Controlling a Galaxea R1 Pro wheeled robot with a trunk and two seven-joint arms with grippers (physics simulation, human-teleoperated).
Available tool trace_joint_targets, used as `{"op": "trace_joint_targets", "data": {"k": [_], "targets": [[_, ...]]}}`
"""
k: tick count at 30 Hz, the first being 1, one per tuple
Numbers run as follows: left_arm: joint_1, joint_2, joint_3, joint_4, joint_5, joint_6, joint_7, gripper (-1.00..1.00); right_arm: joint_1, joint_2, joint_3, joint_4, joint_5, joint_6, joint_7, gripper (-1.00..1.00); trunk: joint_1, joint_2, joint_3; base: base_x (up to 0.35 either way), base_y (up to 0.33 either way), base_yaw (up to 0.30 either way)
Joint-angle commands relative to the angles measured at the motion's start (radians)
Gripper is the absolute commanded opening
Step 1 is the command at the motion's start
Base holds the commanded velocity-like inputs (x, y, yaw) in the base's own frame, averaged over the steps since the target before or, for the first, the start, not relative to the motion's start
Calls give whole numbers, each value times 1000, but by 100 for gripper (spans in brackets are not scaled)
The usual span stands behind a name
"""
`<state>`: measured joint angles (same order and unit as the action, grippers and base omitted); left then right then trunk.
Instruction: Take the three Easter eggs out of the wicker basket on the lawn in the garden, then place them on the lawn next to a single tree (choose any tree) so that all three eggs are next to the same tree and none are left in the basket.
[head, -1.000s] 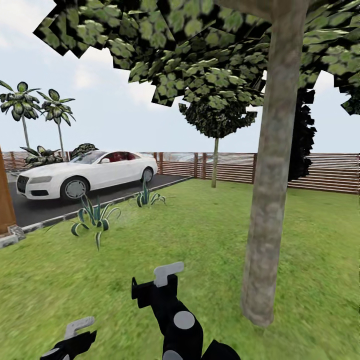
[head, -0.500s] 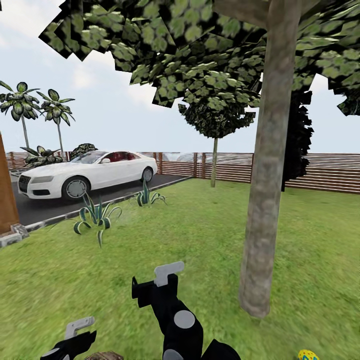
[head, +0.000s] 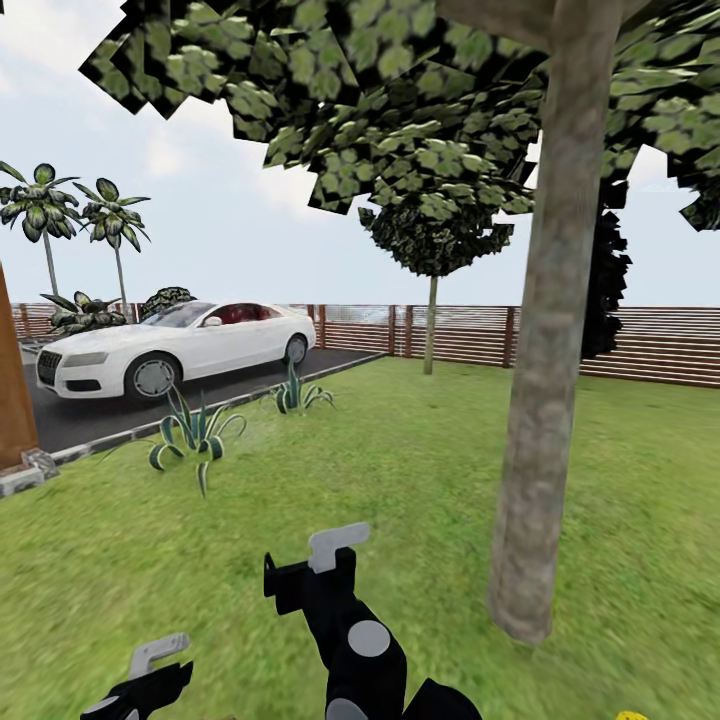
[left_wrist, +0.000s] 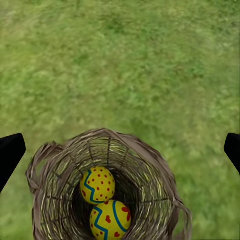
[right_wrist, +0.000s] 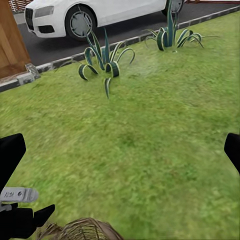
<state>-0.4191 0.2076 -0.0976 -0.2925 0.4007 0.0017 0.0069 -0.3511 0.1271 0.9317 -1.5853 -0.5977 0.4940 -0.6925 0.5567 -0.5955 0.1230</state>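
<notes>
A thick, mottled grey-brown tree trunk (head: 548, 400) is seen rising from the mottled green lawn (head: 400, 470) at the right of the head view, with a dark green leafy crown (head: 400, 110) spread overhead. A small patch of yellow (head: 630, 716) is cut off by the bottom edge of that view, near the trunk's base on its right; what it is cannot be told.

In the left wrist view, a round basket of loosely woven light-brown twigs with a thick braided rim (left_wrist: 107, 192) is shown resting on the grass. Two yellow eggs with blue zigzag lines and red marks lie inside it, touching each other: one (left_wrist: 97, 184) toward the middle, the other (left_wrist: 110, 220) nearer the camera. The left gripper (left_wrist: 120, 150) is held above the basket with its two black fingertips (left_wrist: 10, 152) far apart at either edge of the picture, wide open and holding nothing.

In the right wrist view, the right gripper (right_wrist: 120, 150) is likewise spread wide over bare grass, empty. The basket's rim is visible at the near edge of that view.

Farther off, on the left, a white car (head: 175, 347) is parked on a dark asphalt driveway (head: 100, 410), bordered by spiky green plants (head: 190, 432). A brown slatted wooden fence (head: 660, 345) closes the far side of the garden, with a thin-trunked tree (head: 432, 250) before it.
</notes>
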Motion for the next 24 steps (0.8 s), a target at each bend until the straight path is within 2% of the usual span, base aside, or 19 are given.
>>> {"op": "trace_joint_targets", "data": {"k": [1, 18, 24], "targets": [[0, 1, -8, 0, 10, 0, 1, 100, -1, 0, 1, -1, -7, 3, -9, 100, 1, -1, 0, 118, 111, 0], [0, 1, -8, 0, 10, 1, 1, 100, -2, -5, -10, -1, -5, 2, -10, 100, 1, -1, 0, 84, 57, 0], [0, 1, -8, 1, 10, 1, 1, 100, -2, -10, -72, -1, -6, 3, -12, 100, 1, -1, 0, 139, 71, 0]]}}
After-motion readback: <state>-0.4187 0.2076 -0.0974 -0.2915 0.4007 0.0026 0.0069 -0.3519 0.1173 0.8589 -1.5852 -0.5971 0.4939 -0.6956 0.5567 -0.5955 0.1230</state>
